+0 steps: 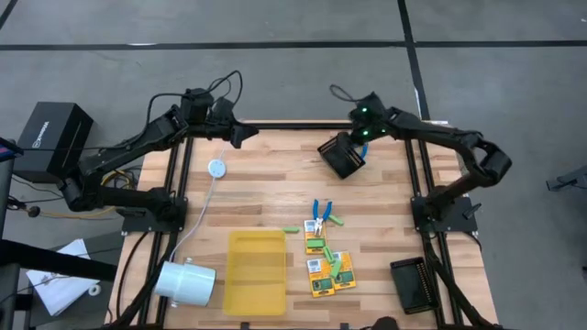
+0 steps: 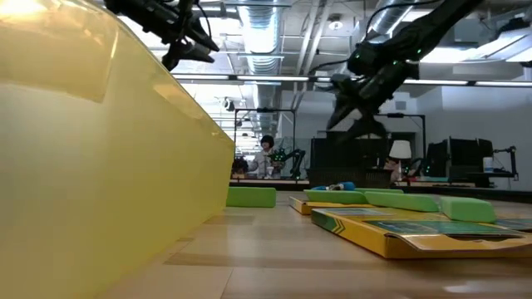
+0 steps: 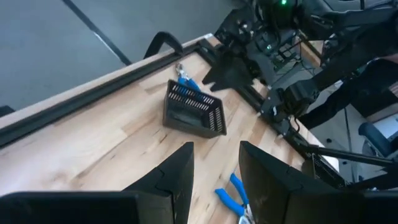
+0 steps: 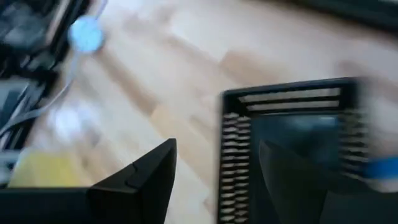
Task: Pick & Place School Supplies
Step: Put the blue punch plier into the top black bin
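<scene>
Two end effectors hang open over the table's (image 1: 266,174) far edge, right end effector (image 1: 356,145) just above the black mesh tray (image 1: 342,158); scissors (image 1: 320,215), green sticks (image 1: 336,221) and crayon boxes (image 1: 321,275) lie mid-table, right of the yellow tray (image 1: 255,271); left end effector (image 1: 246,135) far-left.

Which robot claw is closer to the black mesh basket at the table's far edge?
The right gripper, open just above the black mesh basket. The left gripper waits well off to its side.

Even overhead light on my table, soft shadows; my right wrist view smears the black mesh basket (image 4: 292,149), ceiling strip lights (image 2: 266,37) glare
</scene>
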